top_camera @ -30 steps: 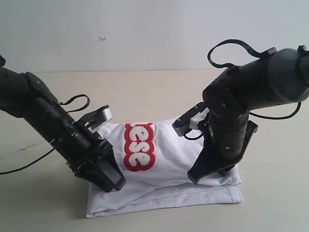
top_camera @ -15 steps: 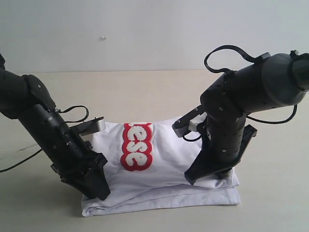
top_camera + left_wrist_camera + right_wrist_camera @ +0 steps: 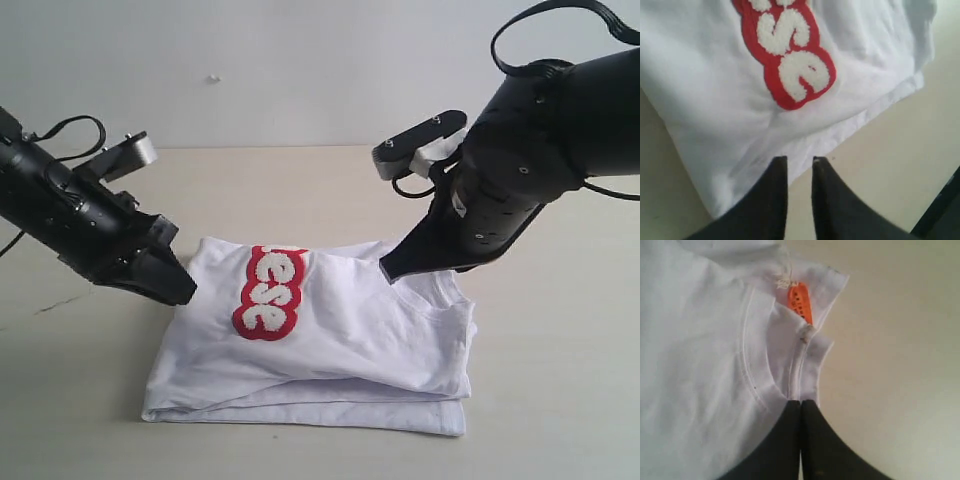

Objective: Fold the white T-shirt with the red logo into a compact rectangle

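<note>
The white T-shirt [image 3: 340, 340] lies folded in layers on the table, its red logo [image 3: 268, 292] facing up near the left side. My left gripper [image 3: 178, 288] hovers just off the shirt's left edge. In the left wrist view its jaws [image 3: 800, 160] stand slightly open with nothing between them, over the shirt's hem [image 3: 700, 100] and below the logo [image 3: 790, 55]. My right gripper [image 3: 393, 270] hangs over the shirt's far right part. Its jaws [image 3: 801, 402] are shut and empty, right at the collar [image 3: 795, 365] with the orange neck tag [image 3: 801, 301].
The beige table [image 3: 300, 190] runs back to a plain grey wall [image 3: 300, 70]. Black cables loop off both arms, one of them above the right arm [image 3: 520, 30].
Both arms have lifted off the shirt and drawn apart, the left one out to the left, the right one up and back. The shirt has settled flatter. The left jaws have narrowed.
</note>
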### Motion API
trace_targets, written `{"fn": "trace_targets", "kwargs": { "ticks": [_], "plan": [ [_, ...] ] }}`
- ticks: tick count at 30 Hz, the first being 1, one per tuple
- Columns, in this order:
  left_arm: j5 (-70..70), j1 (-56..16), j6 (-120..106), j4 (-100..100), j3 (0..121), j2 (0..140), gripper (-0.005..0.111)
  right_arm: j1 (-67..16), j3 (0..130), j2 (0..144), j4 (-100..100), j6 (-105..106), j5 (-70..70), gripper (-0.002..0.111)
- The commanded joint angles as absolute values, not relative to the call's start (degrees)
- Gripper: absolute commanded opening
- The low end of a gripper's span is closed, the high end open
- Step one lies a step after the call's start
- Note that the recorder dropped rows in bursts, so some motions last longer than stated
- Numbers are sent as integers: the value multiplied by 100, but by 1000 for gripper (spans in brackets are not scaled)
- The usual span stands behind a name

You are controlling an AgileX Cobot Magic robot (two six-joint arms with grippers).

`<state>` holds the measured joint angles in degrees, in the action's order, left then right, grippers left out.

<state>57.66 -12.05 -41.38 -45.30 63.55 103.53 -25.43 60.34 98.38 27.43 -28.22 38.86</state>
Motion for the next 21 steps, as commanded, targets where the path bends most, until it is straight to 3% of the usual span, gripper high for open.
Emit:
{"fn": "trace_targets", "kwargs": {
  "ticks": [1,11,21],
  "plan": [
    [5849,-1189,-4194,-4650,6194,9904,0,-2534,6038,9667,3060,-3338,3793,0],
    [2698,-1189,-4241,-4895,4404,7568,0,-2534,5685,8203,3763,-3950,3244,0],
    [1631,-1189,-4241,-5279,3325,5814,0,-2534,4323,6946,4865,-4963,2541,0]
  ]
}}
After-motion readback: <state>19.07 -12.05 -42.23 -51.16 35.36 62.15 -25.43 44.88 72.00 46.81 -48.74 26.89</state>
